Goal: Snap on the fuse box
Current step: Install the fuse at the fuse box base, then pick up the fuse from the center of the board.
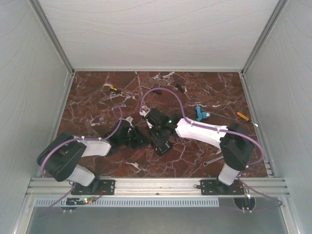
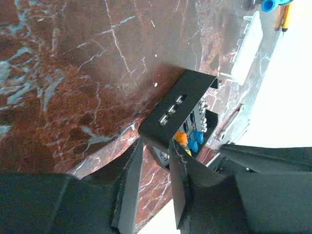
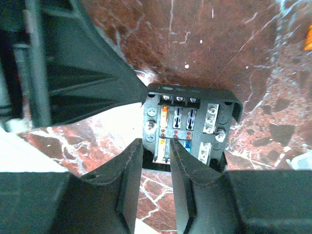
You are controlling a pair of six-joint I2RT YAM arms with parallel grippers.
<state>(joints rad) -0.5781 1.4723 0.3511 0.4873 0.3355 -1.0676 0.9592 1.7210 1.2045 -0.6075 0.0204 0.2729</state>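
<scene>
Right wrist cam shows right pincer (image 3: 155,144) narrowly parted, empty, over fuse box (image 3: 214,105) with fuses (image 3: 178,117) face-on; left wrist cam only shows left pincer (image 2: 156,146) narrow astride a corner, grip can't tell.

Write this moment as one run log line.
fuse box: on table, fuses showing | left fingers: at its corner | right fingers: apart, over it

- A robot test cell, of the kind found in a lab.
- The left arm (image 1: 90,146) and right arm (image 1: 204,130) are bolted to an aluminium rail (image 1: 156,185) at the near edge of the marble-patterned worktop (image 1: 97,97).
- Plain white panels (image 1: 161,29) in metal framing close 3 sides.
- Purple cables (image 1: 163,91) loop over the worktop, and screwdrivers (image 1: 242,116) lie loose on it.
</scene>
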